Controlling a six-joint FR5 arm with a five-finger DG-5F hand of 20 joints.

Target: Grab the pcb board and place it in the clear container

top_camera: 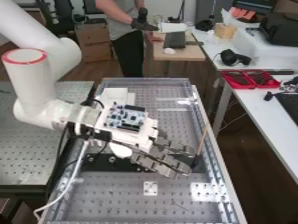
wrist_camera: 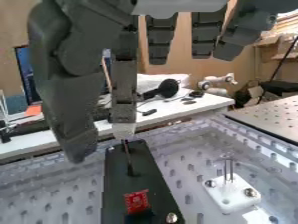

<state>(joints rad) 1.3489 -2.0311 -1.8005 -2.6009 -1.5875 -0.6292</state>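
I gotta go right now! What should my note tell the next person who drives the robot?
Hand: open, fingers nearly straight, holding nothing, over the bench beside the upright stick.
Board: a small red one, probably the pcb, lies on the black plate.
Done: no grab yet.
Left: pick up the pcb, then put it in the clear container.
Careful: the stick stands close to the fingers, so it might get bumped.

Pretty clearly a robotics lab, folks: white robot arm [top_camera: 30,80], table [top_camera: 26,160] full of holes, headphones [top_camera: 229,57] on a desk [top_camera: 256,107].
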